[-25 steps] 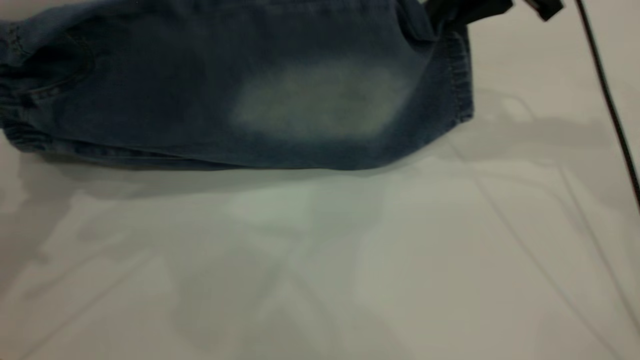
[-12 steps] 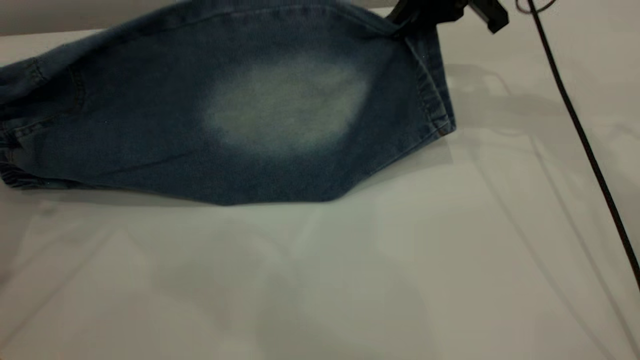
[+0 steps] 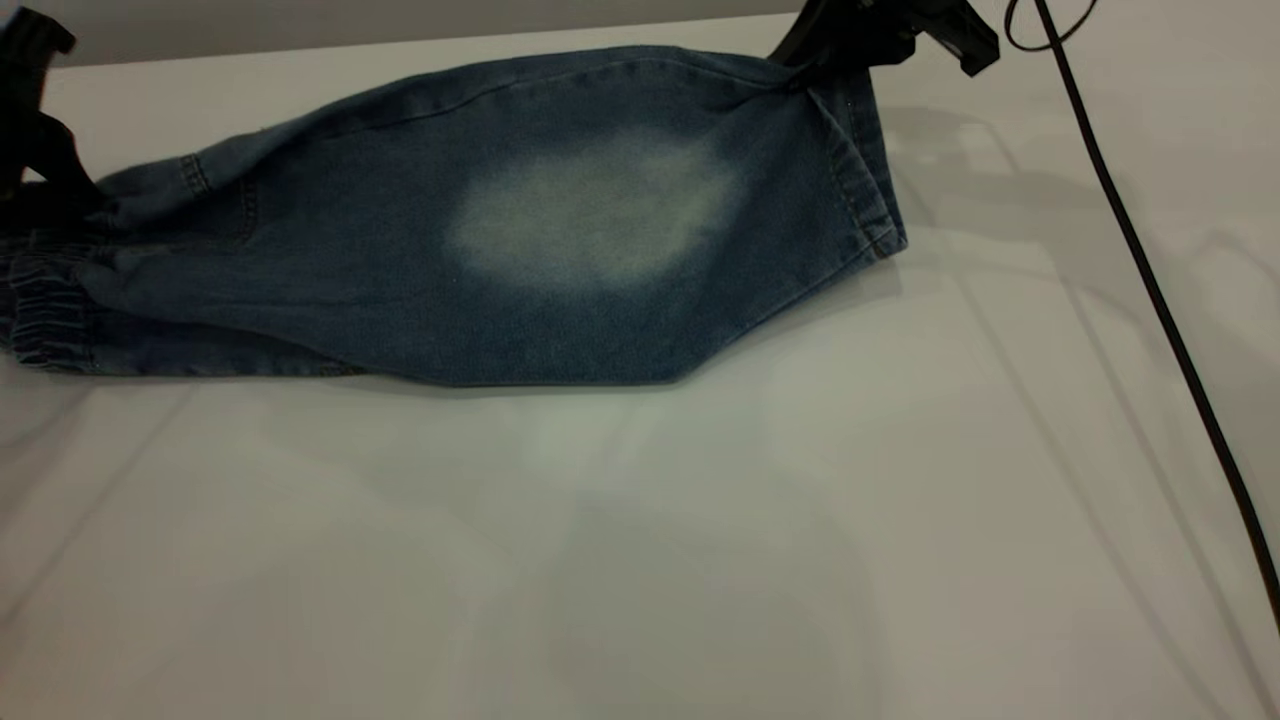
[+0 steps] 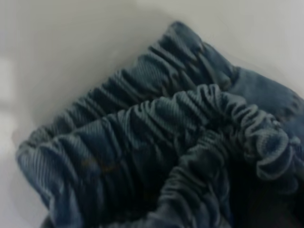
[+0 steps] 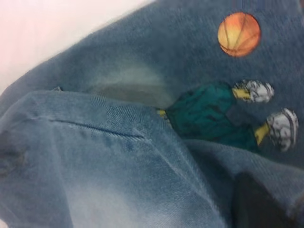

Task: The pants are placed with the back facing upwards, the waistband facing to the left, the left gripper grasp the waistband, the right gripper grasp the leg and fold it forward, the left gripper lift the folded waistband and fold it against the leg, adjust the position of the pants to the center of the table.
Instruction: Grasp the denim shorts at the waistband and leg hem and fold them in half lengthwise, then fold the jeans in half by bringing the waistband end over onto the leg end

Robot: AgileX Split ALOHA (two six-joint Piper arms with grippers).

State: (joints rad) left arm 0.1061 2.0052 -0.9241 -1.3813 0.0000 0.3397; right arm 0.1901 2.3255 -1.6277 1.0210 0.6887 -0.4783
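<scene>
Now, starting at your left: the left end effector [image 3: 40,150] sits at the far left edge of the worktop [image 3: 700,550], pinched shut on the gathered waistband [image 3: 45,320] of the pants [image 3: 500,230]. Its wrist view fills with bunched elastic, so you cannot see its fingertips there. The pants stretch across the far half of the worktop, long axis running left to right, with a pale faded patch [image 3: 595,210] near the middle. The near fold edge rests on the worktop while the far edge is drawn up toward both end effectors. At the right, the right end effector [image 3: 800,55] is closed on the far corner of the leg hem [image 3: 865,170], holding it slightly raised. The next step, I judge, means opening both end effectors to let go of the pants where they lie, keeping that long axis level. The right end effector's upper part is cut off by the frame top, and its wrist view shows only denim and a printed cartoon figure [image 5: 223,114] with a basketball [image 5: 239,34]. A black cable [image 3: 1150,280] hangs at the far right.
</scene>
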